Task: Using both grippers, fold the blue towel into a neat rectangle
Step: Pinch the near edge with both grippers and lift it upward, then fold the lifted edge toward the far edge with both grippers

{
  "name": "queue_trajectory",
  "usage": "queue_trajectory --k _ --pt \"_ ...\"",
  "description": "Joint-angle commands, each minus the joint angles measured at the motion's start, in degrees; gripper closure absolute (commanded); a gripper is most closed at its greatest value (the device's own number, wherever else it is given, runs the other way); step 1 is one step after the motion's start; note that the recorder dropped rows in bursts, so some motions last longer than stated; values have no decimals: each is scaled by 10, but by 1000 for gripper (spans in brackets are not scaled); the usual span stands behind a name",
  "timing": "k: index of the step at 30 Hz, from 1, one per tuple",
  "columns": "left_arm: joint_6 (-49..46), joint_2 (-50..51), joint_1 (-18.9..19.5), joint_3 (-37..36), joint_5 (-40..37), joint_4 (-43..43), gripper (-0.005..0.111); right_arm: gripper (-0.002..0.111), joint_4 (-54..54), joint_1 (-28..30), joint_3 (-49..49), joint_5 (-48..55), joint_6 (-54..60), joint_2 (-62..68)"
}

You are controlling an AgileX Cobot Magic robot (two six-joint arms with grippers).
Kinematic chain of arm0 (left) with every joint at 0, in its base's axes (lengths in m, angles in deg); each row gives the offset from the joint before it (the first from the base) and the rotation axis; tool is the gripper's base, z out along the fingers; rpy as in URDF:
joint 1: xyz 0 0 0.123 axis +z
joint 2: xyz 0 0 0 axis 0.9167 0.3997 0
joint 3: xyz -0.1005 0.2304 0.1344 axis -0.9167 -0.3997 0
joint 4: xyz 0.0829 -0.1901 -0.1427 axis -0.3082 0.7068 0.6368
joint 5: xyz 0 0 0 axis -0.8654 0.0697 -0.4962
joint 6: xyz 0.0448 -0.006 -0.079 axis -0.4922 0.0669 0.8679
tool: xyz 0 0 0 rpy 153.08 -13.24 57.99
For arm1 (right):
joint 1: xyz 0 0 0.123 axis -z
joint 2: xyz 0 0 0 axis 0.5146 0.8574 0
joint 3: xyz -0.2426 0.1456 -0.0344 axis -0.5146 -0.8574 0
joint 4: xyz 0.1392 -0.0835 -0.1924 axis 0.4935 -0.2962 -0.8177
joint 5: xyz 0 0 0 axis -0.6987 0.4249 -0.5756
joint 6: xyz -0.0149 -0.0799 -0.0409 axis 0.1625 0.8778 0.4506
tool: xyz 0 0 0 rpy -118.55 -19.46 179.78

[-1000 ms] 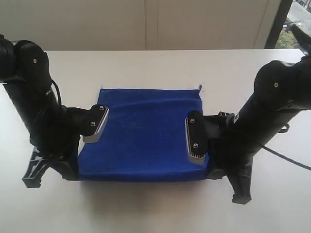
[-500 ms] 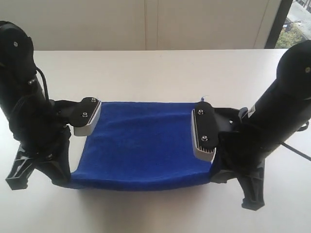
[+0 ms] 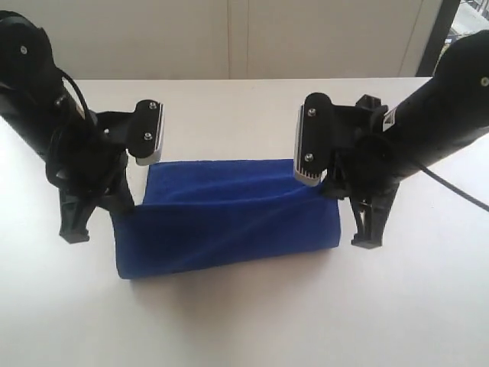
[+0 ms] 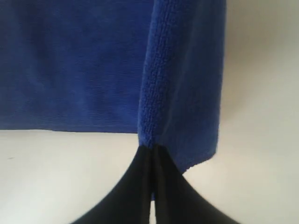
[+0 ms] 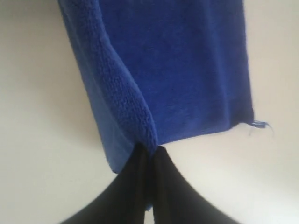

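Held edge risen, carried rearward | deep royal-blue plush towel (image 3: 229, 218) sags doubled over white worktop (image 3: 244, 321) | left fingers (image 4: 135, 186), right fingers (image 5: 133, 186) clamped on its corners | first fold unfinished, not laid flat

The blue towel (image 3: 229, 222) is plush cloth with a nubbly matt pile. The table (image 3: 252, 321) under it looks smooth and matt. Beside the towel, ribbed pads (image 3: 308, 153) look silvery metal on matt black arms (image 3: 46, 115).

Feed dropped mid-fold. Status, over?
Grippers: left gripper and right gripper both shut on towel edge. Held edge raised, rest sagging onto table. Nothing seen in the way.
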Motion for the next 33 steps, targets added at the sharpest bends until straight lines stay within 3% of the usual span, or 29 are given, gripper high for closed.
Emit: queue_trajectory --k 1,19,33 --pt "5 -5 -2 4 78 -30 107 108 -61 4 13 -47 -52 20" --pt "5 73 16 4 409 -62 107 108 -83 59 127 -213 -73 191" --pt "-2 135 38 4 493 -62 107 108 -83 63 155 -309 -73 272"
